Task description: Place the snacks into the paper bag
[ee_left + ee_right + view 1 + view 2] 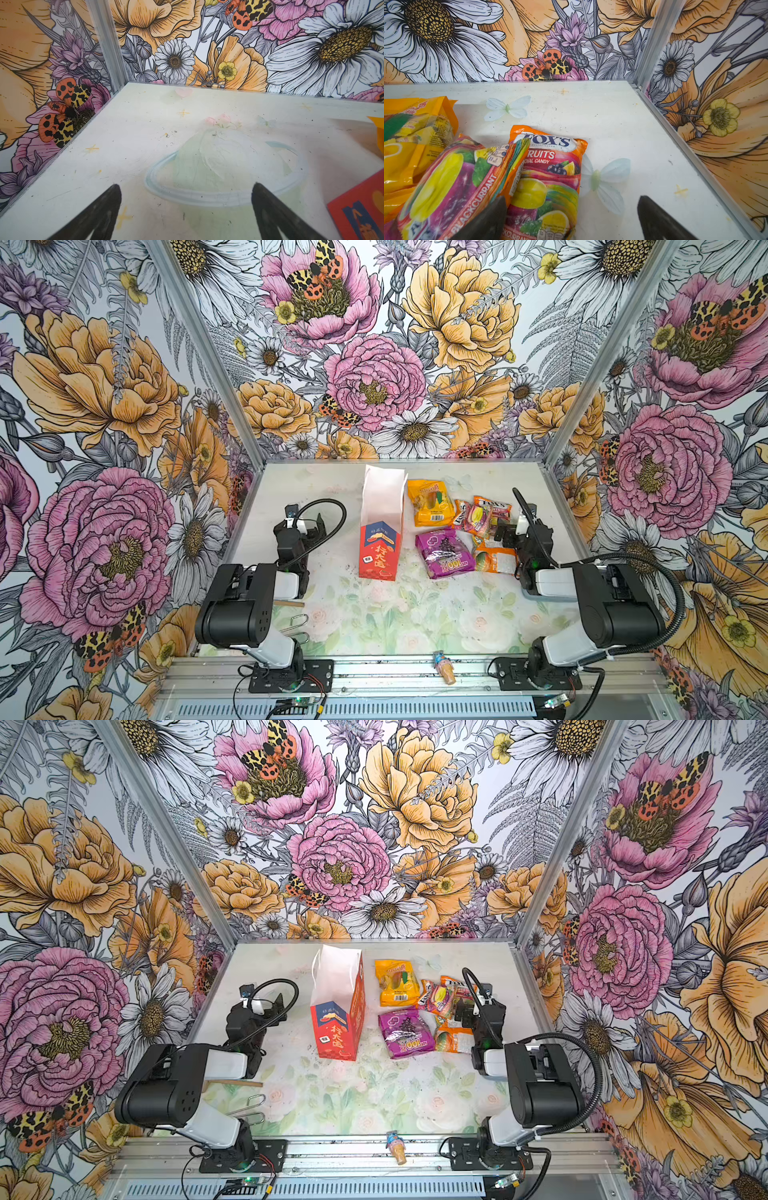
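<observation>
The paper bag [380,526] stands up straight near the middle of the surface [395,614]. Its white top part is open and its red part is at the bottom. The snacks lie on the surface to the right of the bag in both top views. The yellow-orange packet [430,502] is just beside the bag's white part, toward the back wall. The purple packet [444,551] lies in front of it, near the bag's red part. The orange-and-white packet [496,560] lies just beside the purple one, on its right. Behind that, the pink packet [477,519] lies partly on top of the FOX'S packet [550,176]. The left arm [249,605] is to the left of the bag and apart from it. The left jaws are wide apart, and the two black fingers [99,212] have only bare surface between them. A red corner of the bag shows at the edge of the left wrist view. The right arm [598,597] reaches to the pile of snacks. The right jaws are wide apart too and hold nothing. One black finger [488,218] sits in front of the pink packet and the FOX'S packet, and the other is over bare surface. I cannot tell if that finger touches the packets. A tiny ice-cream-cone toy [444,668] lies on the metal rail [374,672] at the front, well apart from the snacks.
</observation>
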Controlling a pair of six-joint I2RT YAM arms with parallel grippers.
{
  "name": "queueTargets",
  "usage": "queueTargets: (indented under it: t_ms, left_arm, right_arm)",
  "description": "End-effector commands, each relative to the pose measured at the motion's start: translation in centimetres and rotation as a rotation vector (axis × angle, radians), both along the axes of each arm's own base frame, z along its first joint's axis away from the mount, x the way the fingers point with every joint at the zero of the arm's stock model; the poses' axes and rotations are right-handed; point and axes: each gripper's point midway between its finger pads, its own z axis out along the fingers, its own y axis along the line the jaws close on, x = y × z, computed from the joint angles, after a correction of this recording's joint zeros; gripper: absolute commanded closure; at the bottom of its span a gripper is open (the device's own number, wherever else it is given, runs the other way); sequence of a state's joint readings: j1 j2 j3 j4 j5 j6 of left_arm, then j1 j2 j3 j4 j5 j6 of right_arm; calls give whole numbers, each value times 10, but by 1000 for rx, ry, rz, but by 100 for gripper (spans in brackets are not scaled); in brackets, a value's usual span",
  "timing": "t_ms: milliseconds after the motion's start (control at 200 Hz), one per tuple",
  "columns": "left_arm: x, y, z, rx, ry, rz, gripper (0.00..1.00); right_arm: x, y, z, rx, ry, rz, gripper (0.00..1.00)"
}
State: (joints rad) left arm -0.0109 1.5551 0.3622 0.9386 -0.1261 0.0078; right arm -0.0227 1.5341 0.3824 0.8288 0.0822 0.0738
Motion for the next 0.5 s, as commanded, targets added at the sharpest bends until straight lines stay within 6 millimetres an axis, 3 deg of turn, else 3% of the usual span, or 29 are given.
queueTargets:
  t_ms: [0, 495]
  left_arm:
    - [3, 1, 8, 13, -22, 7, 1]
    - [4, 0, 8, 12, -23, 2, 1]
  right_arm:
    - [6, 1, 11, -4, -41, -4, 0]
    - [6, 1, 11, -3, -41, -3, 0]
